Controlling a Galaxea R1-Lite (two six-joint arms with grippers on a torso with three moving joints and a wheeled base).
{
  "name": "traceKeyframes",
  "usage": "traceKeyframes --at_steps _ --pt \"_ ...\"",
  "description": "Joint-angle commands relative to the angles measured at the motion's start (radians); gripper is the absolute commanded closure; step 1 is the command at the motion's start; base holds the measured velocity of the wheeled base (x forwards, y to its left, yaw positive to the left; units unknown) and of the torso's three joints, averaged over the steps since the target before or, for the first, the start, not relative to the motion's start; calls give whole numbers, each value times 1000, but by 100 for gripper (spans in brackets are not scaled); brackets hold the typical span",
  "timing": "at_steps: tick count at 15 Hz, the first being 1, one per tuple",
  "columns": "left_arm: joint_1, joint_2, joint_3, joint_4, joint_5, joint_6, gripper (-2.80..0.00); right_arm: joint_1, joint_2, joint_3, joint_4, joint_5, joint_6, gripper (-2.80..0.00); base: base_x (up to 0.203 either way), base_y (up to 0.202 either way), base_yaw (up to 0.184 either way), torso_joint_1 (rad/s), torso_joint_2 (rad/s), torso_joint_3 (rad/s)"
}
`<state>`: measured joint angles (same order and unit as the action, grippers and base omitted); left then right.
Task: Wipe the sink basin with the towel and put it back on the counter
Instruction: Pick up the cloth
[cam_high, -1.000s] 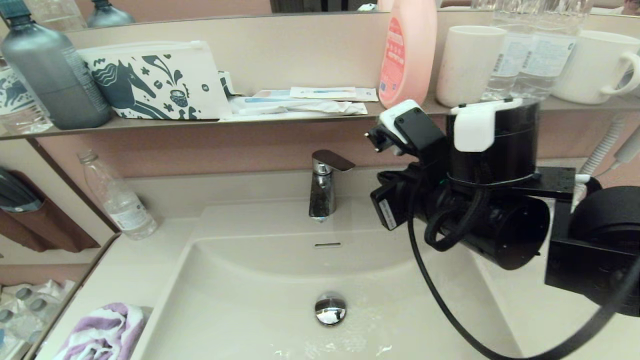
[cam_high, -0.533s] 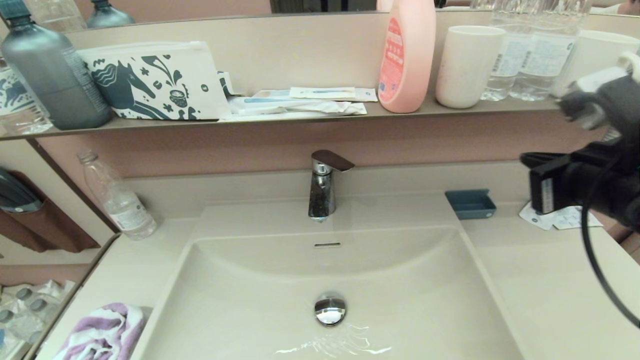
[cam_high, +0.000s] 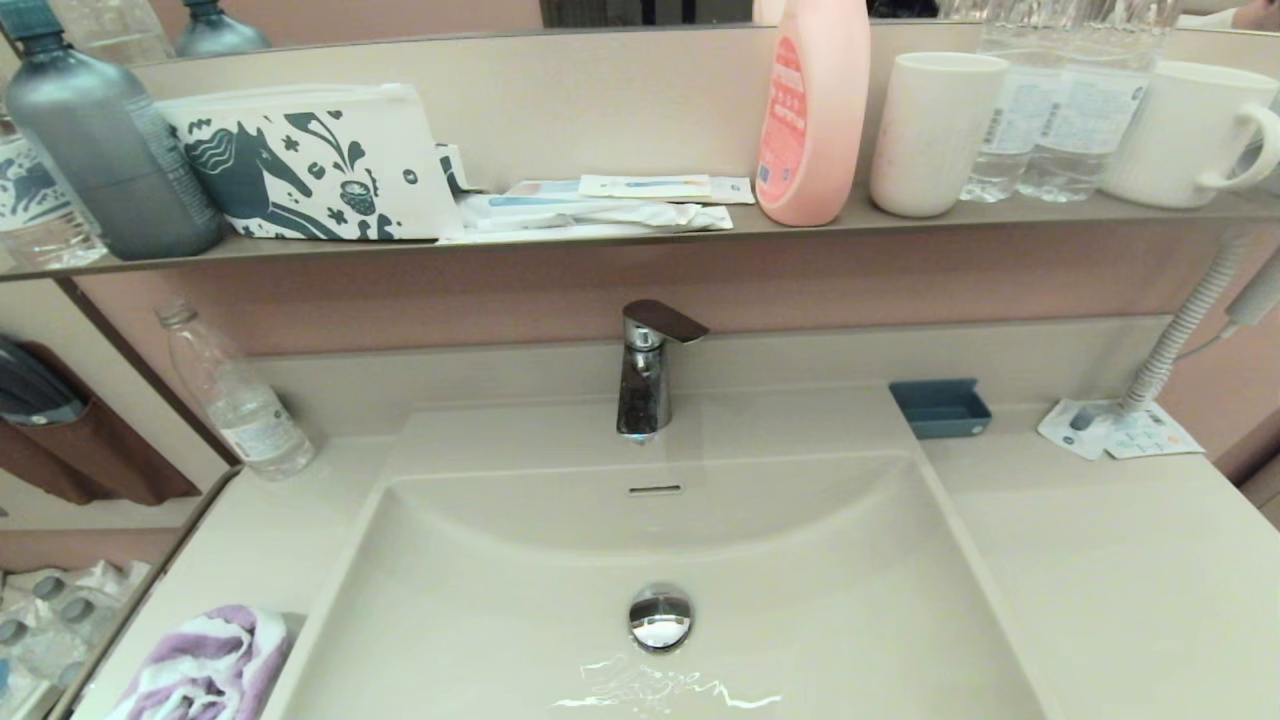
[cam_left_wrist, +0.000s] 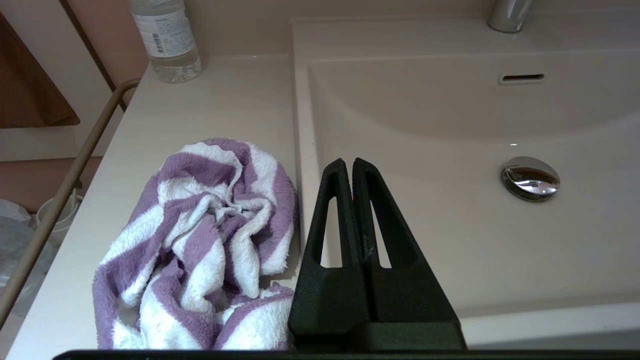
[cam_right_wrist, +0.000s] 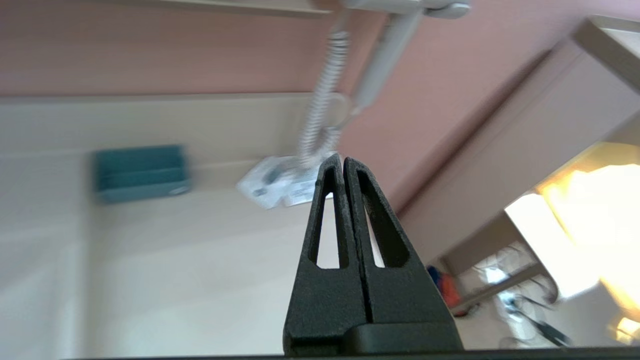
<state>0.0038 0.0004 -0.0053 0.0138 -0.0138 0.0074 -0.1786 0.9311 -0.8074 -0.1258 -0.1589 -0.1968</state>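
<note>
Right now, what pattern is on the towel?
Purple and white stripes on the towel, crumpled on the counter; clearest in the left wrist view.

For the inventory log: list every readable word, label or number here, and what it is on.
No text here reads clearly.
Pink bottle: red label, too blurred.
Water bottle: label and barcode, too small.
Shelf bottles: labels, too small.
Packets and leaflet: print illegible.

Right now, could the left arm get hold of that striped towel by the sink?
Probably yes. The left gripper hangs just beside the towel, which lies crumpled on the counter at the sink's edge with nothing between them. Its fingers are shut, so they would need to open first.
</note>
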Motion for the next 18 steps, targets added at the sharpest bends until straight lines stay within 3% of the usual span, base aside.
traceKeyframes --at_steps 1,5,7,10,12,16,18 --pt "1 0 0 0 0 0 0 -26 -188 38 119 172 35 0 0 0 0 0 0 0" --pt "1 0 0 0 0 0 0 -24 -233 96 256 629 257 0 0 0 0 0 0 0" --pt "1 0 0 0 -1 0 0 -23 -271 118 271 735 277 0 0 0 0 0 0 0" --pt "1 0 1 0 0 0 0 -17 -347 121 366 781 278 0 0 0 0 0 0 0" --pt "1 0 -1 0 0 0 0 47 -383 121 418 819 271 0 0 0 0 0 0 0" --pt "1 0 0 0 0 0 0 130 -523 144 513 820 268 0 0 0 0 0 0 0" --pt "1 0 0 0 0 0 0 141 -593 178 536 775 267 0 0 0 0 0 0 0"
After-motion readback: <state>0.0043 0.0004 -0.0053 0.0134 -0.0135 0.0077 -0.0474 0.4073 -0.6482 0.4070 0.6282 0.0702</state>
